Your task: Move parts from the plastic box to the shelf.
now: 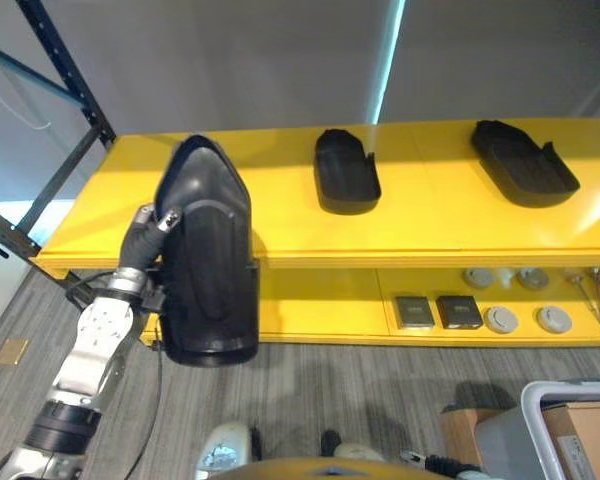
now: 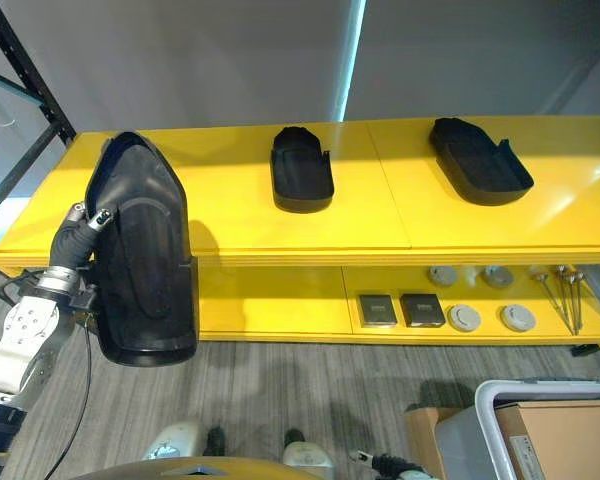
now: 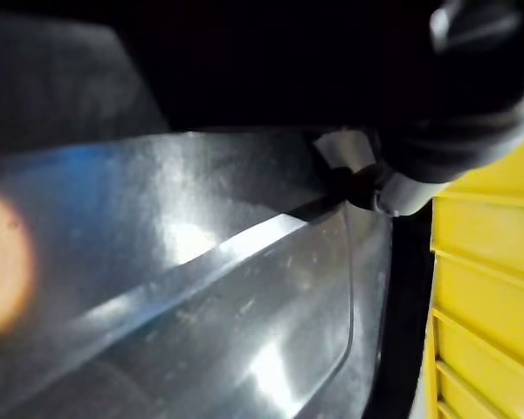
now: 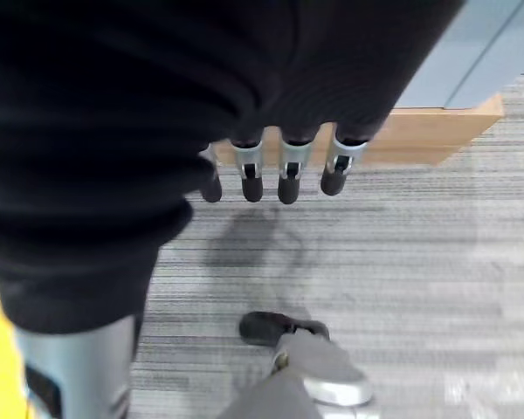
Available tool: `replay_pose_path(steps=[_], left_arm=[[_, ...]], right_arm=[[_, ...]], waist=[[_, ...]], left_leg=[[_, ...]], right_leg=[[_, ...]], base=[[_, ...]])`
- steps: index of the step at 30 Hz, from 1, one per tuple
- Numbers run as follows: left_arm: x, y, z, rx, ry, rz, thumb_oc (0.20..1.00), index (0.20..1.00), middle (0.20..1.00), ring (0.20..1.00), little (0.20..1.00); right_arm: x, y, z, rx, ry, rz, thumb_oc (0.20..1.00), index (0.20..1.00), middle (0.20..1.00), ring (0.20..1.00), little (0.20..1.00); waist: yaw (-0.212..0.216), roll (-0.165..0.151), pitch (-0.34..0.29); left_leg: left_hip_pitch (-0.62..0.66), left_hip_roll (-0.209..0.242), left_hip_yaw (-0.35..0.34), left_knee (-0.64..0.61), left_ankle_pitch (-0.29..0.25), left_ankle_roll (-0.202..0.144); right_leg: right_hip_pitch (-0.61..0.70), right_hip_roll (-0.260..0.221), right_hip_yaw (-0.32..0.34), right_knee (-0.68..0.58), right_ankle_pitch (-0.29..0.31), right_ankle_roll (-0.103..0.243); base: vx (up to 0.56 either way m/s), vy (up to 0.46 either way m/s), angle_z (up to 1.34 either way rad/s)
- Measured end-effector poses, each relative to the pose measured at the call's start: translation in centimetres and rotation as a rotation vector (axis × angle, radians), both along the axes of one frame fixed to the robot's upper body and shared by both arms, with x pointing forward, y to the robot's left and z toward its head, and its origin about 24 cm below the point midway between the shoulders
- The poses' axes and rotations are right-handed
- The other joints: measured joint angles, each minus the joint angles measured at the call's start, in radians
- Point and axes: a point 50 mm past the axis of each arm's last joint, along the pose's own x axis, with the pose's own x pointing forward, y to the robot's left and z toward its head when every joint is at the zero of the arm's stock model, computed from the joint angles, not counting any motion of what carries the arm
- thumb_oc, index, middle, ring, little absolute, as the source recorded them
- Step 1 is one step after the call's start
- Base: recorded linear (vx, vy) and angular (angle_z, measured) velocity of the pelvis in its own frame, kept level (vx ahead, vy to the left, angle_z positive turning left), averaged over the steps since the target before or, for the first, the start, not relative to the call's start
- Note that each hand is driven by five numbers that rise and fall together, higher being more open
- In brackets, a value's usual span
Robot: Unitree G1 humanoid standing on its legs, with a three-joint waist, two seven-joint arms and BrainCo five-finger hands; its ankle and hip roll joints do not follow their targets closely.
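Note:
My left hand (image 1: 143, 238) is shut on a large black moulded part (image 1: 212, 270), fingers curled over its left edge. The part hangs upright in front of the yellow shelf (image 1: 280, 225), its top overlapping the shelf's left front edge; up close its glossy surface (image 3: 201, 288) shows in the left wrist view. Two similar black parts lie on the top shelf, one at the middle (image 1: 346, 170) and one at the right (image 1: 523, 162). The grey plastic box (image 1: 535, 425) stands on a brown stand at the lower right. My right hand (image 4: 286, 170) hangs over the carpet, fingers straight, holding nothing.
The lower shelf holds two black square pieces (image 1: 438, 311), several grey round discs (image 1: 526, 319) and thin metal rods (image 1: 598, 295). A dark rack post (image 1: 65, 70) rises at the left. A cardboard box (image 1: 585, 435) sits in the plastic box.

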Motion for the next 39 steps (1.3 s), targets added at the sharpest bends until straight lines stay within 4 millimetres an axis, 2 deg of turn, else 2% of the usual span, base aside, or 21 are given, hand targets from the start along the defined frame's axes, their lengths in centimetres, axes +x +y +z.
replay_pose_path(steps=[2,3,5,7,8,9,11,13,15,16,17,19,21,22,24,25,26,27,30,33,39], left_arm=[[0.4,0.5,-0.5,0.016,0.026,0.036,0.200,0.200,0.200,0.200,0.200],[0.6,0.7,-0.8,0.018,0.044,0.048,0.200,0.200,0.200,0.200,0.200],[0.6,1.4,-2.0,0.027,0.114,0.080,0.200,0.200,0.200,0.200,0.200],[0.5,2.3,-2.9,0.047,0.161,0.118,0.200,0.200,0.200,0.200,0.200],[0.6,2.5,-3.2,0.048,0.174,0.127,0.200,0.200,0.200,0.200,0.200],[0.6,2.9,-3.0,0.050,0.170,0.142,0.200,0.200,0.200,0.200,0.200],[0.9,3.5,-2.0,0.091,0.153,0.153,0.200,0.200,0.200,0.200,0.200],[1.1,4.6,-1.1,0.147,0.150,0.179,0.200,0.200,0.200,0.200,0.200],[1.3,5.1,-0.3,0.168,0.138,0.193,0.200,0.200,0.200,0.200,0.200],[1.4,5.4,0.3,0.183,0.127,0.209,0.200,0.200,0.200,0.200,0.200],[1.4,6.1,0.9,0.195,0.112,0.235,0.200,0.200,0.200,0.200,0.200],[1.3,6.8,1.6,0.201,0.093,0.261,0.200,0.200,0.200,0.200,0.200],[1.3,7.5,2.6,0.201,0.067,0.275,0.200,0.200,0.200,0.200,0.200],[1.5,7.8,3.2,0.191,0.056,0.273,0.200,0.200,0.200,0.200,0.200],[1.8,7.7,4.0,0.161,0.039,0.246,0.200,0.200,0.200,0.200,0.200],[1.9,7.8,4.2,0.124,0.046,0.231,0.200,0.200,0.200,0.200,0.200],[2.1,8.0,4.4,0.102,0.057,0.222,0.200,0.200,0.200,0.200,0.200],[2.6,8.6,4.0,0.035,0.108,0.216,0.200,0.200,0.200,0.200,0.200],[3.8,10.1,3.4,-0.082,0.187,0.247,0.200,0.200,0.200,0.200,0.200],[5.2,10.7,3.3,-0.156,0.239,0.234,0.200,0.200,0.200,0.200,0.200],[6.8,11.4,3.7,-0.192,0.321,0.183,0.200,0.200,0.200,0.200,0.200]], right_arm=[[0.7,-0.4,0.3,-0.009,-0.007,-0.008,1.000,1.000,1.000,1.000,1.000],[0.7,-0.6,0.4,-0.012,-0.003,-0.011,1.000,1.000,1.000,1.000,1.000],[0.1,-1.6,0.6,-0.023,0.015,-0.019,1.000,1.000,1.000,1.000,1.000],[-0.7,-2.4,0.8,-0.041,0.035,-0.032,1.000,1.000,1.000,1.000,1.000],[-1.5,-2.9,0.8,-0.054,0.059,-0.039,1.000,1.000,1.000,1.000,1.000],[-1.9,-2.6,0.6,-0.049,0.073,-0.039,1.000,1.000,1.000,1.000,1.000],[-3.3,-1.0,-0.2,-0.002,0.114,-0.050,1.000,1.000,1.000,1.000,1.000],[-4.3,1.2,-1.1,0.054,0.150,-0.048,1.000,1.000,1.000,1.000,1.000],[-4.6,2.8,-1.6,0.086,0.159,-0.020,1.000,1.000,1.000,1.000,1.000],[-5.3,2.9,-1.7,0.092,0.177,-0.031,1.000,1.000,1.000,1.000,1.000],[-5.4,3.1,-1.8,0.100,0.182,-0.021,1.000,1.000,1.000,1.000,1.000],[-5.2,3.2,-1.8,0.100,0.173,0.002,1.000,1.000,1.000,1.000,1.000],[-5.4,3.2,-1.8,0.096,0.187,0.039,1.000,1.000,1.000,1.000,1.000],[-5.2,3.6,-1.8,0.103,0.200,0.098,1.000,1.000,1.000,1.000,1.000],[-6.5,4.3,-2.1,0.132,0.242,0.126,1.000,1.000,1.000,1.000,1.000],[-6.6,4.0,-2.0,0.124,0.244,0.118,1.000,1.000,1.000,1.000,1.000],[-6.6,3.4,-1.9,0.111,0.243,0.108,1.000,1.000,1.000,1.000,1.000],[-5.0,1.2,-1.1,0.060,0.200,0.085,1.000,1.000,1.000,1.000,1.000],[-1.1,-1.7,0.5,-0.022,0.109,0.102,1.000,1.000,1.000,1.000,1.000],[0.9,-2.3,1.2,-0.043,0.066,0.120,1.000,1.000,1.000,1.000,1.000],[1.1,-2.1,1.2,-0.018,0.069,0.130,1.000,1.000,1.000,1.000,1.000]], waist=[[0.000,0.003,0.000],[0.001,0.006,0.002],[0.024,0.031,0.016],[0.017,0.060,0.016],[0.009,0.089,0.005],[0.008,0.090,0.010],[-0.005,0.041,0.024],[-0.002,0.011,0.025],[0.003,0.010,0.032],[-0.006,0.016,0.036],[-0.012,0.011,0.036],[-0.026,0.000,0.035],[-0.051,0.009,0.043],[-0.063,0.011,0.045],[-0.061,0.005,0.041],[-0.060,0.000,0.038],[-0.057,0.013,0.043],[-0.051,0.051,0.043],[-0.068,0.086,0.046],[-0.092,0.092,0.068],[-0.123,0.100,0.139]], left_leg=[[0.046,0.018,-0.036,-0.242,0.033,-0.038],[0.052,0.026,-0.056,-0.309,0.046,-0.046],[0.071,0.059,-0.054,-0.338,0.065,-0.036],[0.108,0.056,-0.045,-0.332,0.065,-0.017],[0.124,0.055,-0.031,-0.335,0.074,-0.017],[0.133,0.036,-0.023,-0.340,0.122,-0.018],[0.140,-0.026,-0.018,-0.340,0.103,0.013],[0.143,-0.054,0.000,-0.334,0.096,0.045],[0.152,-0.058,0.009,-0.334,0.093,0.066],[0.166,-0.057,0.027,-0.334,0.078,0.082],[0.173,-0.061,0.030,-0.335,0.064,0.080],[0.172,-0.069,0.026,-0.340,0.053,0.075],[0.150,-0.078,-0.004,-0.340,0.043,0.083],[0.136,-0.077,-0.020,-0.340,0.043,0.078],[0.138,-0.081,-0.028,-0.340,0.044,0.074],[0.144,-0.081,-0.030,-0.340,0.043,0.066],[0.141,-0.077,-0.031,-0.339,0.041,0.060],[0.129,-0.063,-0.026,-0.340,0.038,0.051],[0.109,-0.046,-0.022,-0.339,0.046,0.033],[0.102,-0.031,-0.019,-0.334,0.045,0.027],[0.093,-0.035,0.003,-0.334,0.044,0.020]], right_leg=[[-0.003,0.001,0.044,-0.008,0.006,0.007],[-0.002,0.003,0.059,-0.014,0.013,0.004],[0.013,0.004,0.100,-0.021,0.015,0.017],[0.037,-0.002,0.104,-0.013,0.001,0.046],[0.038,0.000,0.103,-0.002,-0.014,0.069],[0.034,-0.018,0.108,0.027,-0.027,0.092],[0.025,-0.079,0.094,0.062,-0.034,0.119],[-0.007,-0.112,0.061,0.126,-0.027,0.133],[-0.061,-0.133,0.033,0.240,-0.026,0.143],[-0.121,-0.142,0.008,0.314,-0.061,0.148],[-0.153,-0.136,-0.005,0.309,-0.064,0.152],[-0.185,-0.092,0.030,0.210,-0.057,0.153],[-0.247,-0.034,0.117,0.153,-0.005,0.111],[-0.252,-0.011,0.161,0.115,0.001,0.119],[-0.248,-0.005,0.147,0.112,0.022,0.091],[-0.250,-0.009,0.133,0.107,0.056,0.085],[-0.250,-0.006,0.126,0.094,0.085,0.077],[-0.241,0.010,0.130,0.038,0.130,0.067],[-0.223,0.029,0.130,-0.045,0.194,0.056],[-0.230,0.045,0.129,-0.045,0.197,0.048],[-0.248,0.043,0.143,-0.045,0.193,0.050]], base=[[0.20,0.192,-0.11],[0.21,0.330,-0.31],[0.21,0.394,-0.52],[0.11,0.280,-0.31],[0.09,0.201,-0.19],[0.10,0.219,-0.11],[0.07,0.160,-0.03],[0.08,0.114,-0.16],[0.11,0.061,-0.17],[0.15,-0.002,-0.19],[0.12,-0.013,-0.17],[0.18,-0.085,0.06],[0.18,-0.119,0.41],[0.09,-0.059,0.68],[0.07,-0.029,0.55],[0.04,0.022,0.30],[0.02,0.042,0.09],[0.00,0.047,-0.10],[-0.04,0.023,-0.19],[-0.04,0.023,-0.07],[-0.02,0.035,-0.07]])
